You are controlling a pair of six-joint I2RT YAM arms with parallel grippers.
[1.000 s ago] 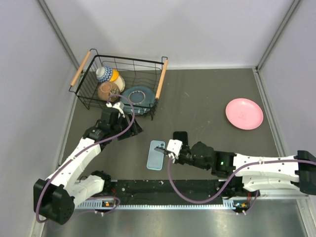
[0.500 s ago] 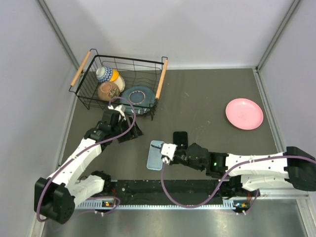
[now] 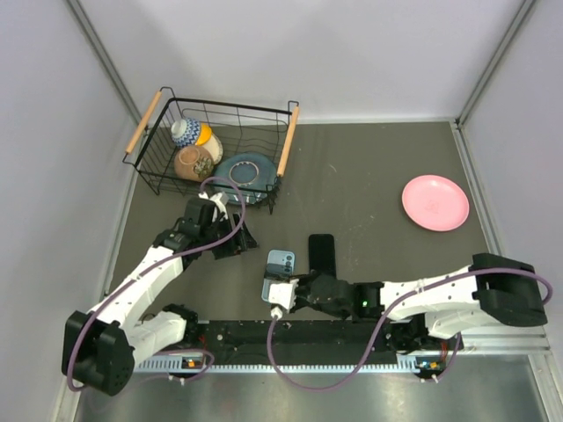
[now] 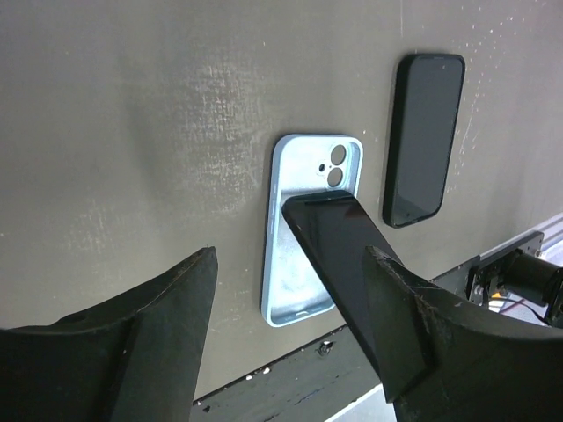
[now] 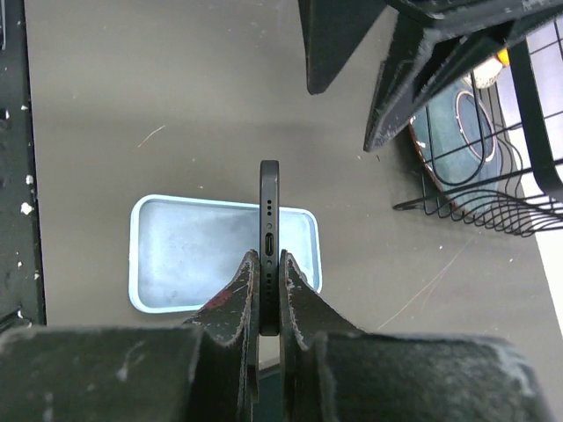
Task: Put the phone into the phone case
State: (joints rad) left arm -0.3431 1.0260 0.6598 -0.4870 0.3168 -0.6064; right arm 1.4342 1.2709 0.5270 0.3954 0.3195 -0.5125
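Note:
The light blue phone case (image 3: 280, 261) lies open side up near the table's front edge; it also shows in the left wrist view (image 4: 299, 281) and the right wrist view (image 5: 202, 255). My right gripper (image 3: 281, 293) is shut on the black phone (image 5: 268, 207), holding it on edge by its port end, tilted over the case (image 4: 339, 255). My left gripper (image 3: 236, 239) is open and empty, hovering left of the case (image 4: 290, 347).
A second black phone-shaped slab (image 3: 321, 254) lies flat just right of the case. A wire basket (image 3: 286, 145) with bowls and a blue plate stands at the back left. A pink plate (image 3: 435, 203) sits at the far right.
My right gripper has moved left and toward the front edge, bringing the phone over the near end of the case. My left gripper has shifted slightly toward the front edge.

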